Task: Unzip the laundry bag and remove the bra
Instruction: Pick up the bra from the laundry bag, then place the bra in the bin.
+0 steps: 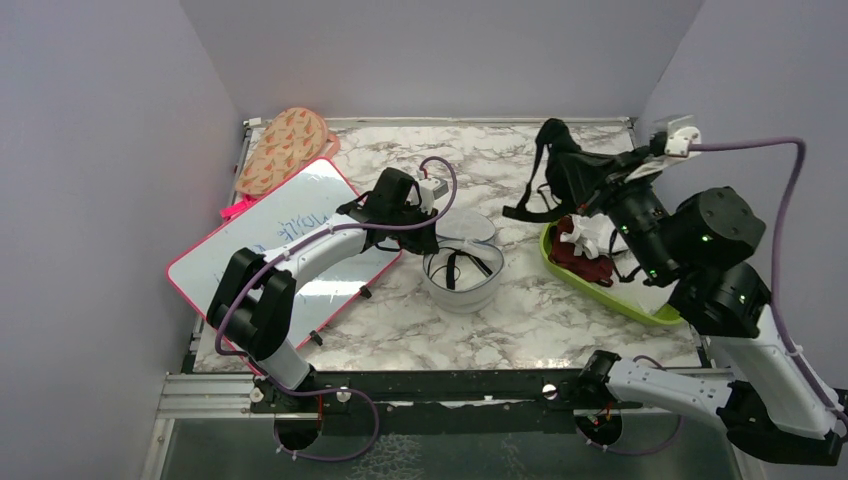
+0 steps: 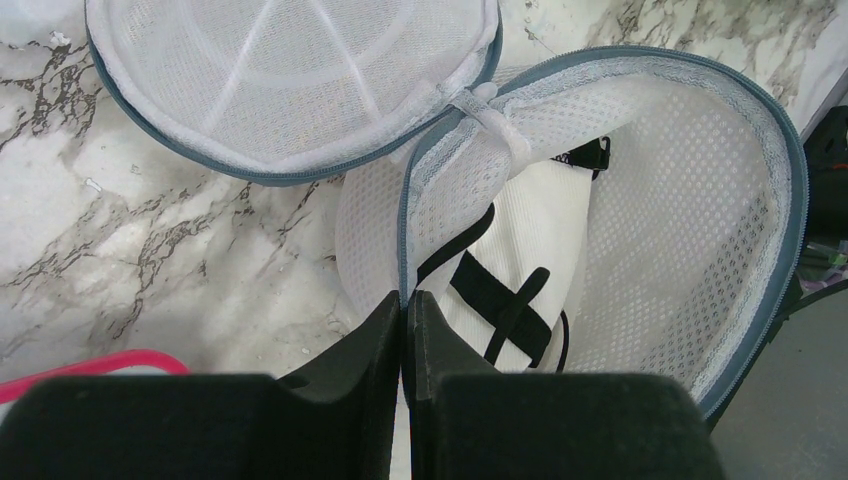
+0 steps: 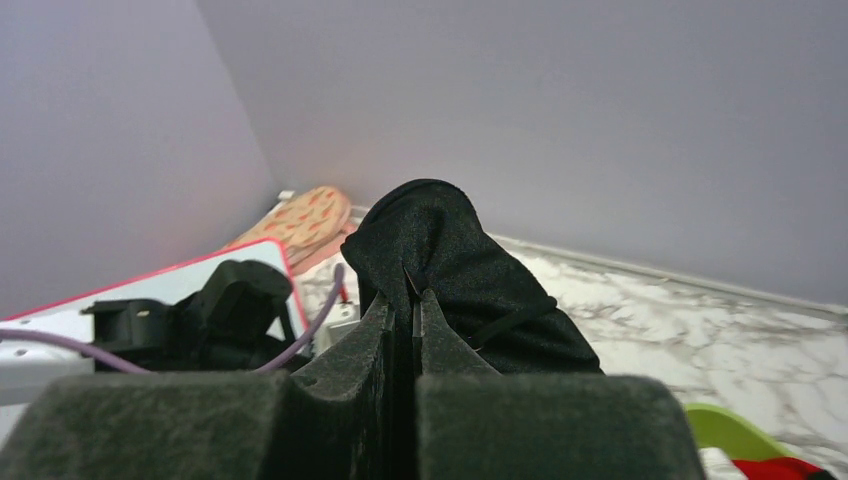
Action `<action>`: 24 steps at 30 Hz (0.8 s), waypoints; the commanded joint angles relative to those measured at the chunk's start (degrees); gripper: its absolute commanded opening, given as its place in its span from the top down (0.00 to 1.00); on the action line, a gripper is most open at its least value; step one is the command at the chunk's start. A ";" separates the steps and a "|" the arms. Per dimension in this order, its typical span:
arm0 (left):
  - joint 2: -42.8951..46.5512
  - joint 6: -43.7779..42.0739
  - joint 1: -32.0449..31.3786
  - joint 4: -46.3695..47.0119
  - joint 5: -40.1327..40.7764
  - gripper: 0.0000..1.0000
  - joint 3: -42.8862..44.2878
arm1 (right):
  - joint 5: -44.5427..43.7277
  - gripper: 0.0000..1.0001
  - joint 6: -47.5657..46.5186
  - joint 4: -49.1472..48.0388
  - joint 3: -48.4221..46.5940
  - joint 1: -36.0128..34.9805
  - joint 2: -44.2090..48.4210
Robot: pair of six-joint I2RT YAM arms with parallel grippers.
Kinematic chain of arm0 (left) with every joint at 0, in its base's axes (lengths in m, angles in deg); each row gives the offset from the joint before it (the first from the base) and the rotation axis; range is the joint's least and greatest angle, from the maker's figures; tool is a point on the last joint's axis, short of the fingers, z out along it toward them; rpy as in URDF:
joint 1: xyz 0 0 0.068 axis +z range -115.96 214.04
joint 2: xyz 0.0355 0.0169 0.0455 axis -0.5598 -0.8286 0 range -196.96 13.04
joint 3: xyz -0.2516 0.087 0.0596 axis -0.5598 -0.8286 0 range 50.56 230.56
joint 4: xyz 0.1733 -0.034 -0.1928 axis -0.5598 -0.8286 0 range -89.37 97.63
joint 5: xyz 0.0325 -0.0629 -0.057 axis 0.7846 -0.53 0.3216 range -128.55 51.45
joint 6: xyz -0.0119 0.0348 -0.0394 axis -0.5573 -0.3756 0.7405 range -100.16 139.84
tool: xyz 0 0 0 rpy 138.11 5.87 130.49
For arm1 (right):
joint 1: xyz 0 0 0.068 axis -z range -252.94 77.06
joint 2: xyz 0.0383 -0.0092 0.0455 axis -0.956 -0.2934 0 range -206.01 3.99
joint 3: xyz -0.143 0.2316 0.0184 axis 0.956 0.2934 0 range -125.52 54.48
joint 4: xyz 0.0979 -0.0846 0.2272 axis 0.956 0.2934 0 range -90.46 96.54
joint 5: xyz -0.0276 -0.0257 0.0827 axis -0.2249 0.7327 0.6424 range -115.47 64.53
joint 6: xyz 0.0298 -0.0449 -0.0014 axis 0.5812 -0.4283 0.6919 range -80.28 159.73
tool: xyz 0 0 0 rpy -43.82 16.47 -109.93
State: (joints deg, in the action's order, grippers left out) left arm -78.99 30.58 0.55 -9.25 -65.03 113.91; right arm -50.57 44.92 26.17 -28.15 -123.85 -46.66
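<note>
Black fabric bra [image 1: 565, 170] pinched in right gripper [image 3: 405, 300], raised over lime-green tray [image 1: 610, 298], far right. Left gripper [image 2: 405, 300] clamped on rim of unzipped white mesh laundry bag [image 1: 462, 280], mid-table; dark straps [image 2: 500, 300] inside, possibly another garment.

Right gripper [image 3: 404, 298] at lower centre pinches the soft black fabric bra [image 3: 450, 265]; lime-green tray [image 3: 728, 430] lower right.

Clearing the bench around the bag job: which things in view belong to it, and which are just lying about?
Job: laundry bag, unzipped; bra, gripped by right tool; lime-green tray; left tool pinching the bag rim.
Lying about: dark red cloth, white cloth, whiteboard, patterned mitt.
</note>
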 commanded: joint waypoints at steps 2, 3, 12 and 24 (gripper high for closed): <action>1.56 -0.55 -0.27 1.12 0.77 1.00 1.09 | -13.65 0.99 -11.48 -1.94 -1.31 -0.24 2.31; 1.64 -0.55 -0.26 1.08 0.83 1.00 1.11 | -15.83 0.99 -13.14 -2.60 -0.62 -0.23 2.38; 1.86 -0.55 -0.26 1.10 0.99 1.00 1.08 | -37.69 0.99 -34.82 -33.51 20.58 -0.16 -0.86; 2.05 -0.47 -0.26 0.95 1.03 1.00 1.04 | -31.54 0.99 -12.01 -23.65 17.34 21.39 -13.70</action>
State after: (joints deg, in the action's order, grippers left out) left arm -78.99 30.58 0.55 -9.27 -64.18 113.91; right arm -82.96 21.77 -0.06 -6.47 -108.55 -61.20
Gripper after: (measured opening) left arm 0.001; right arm 0.026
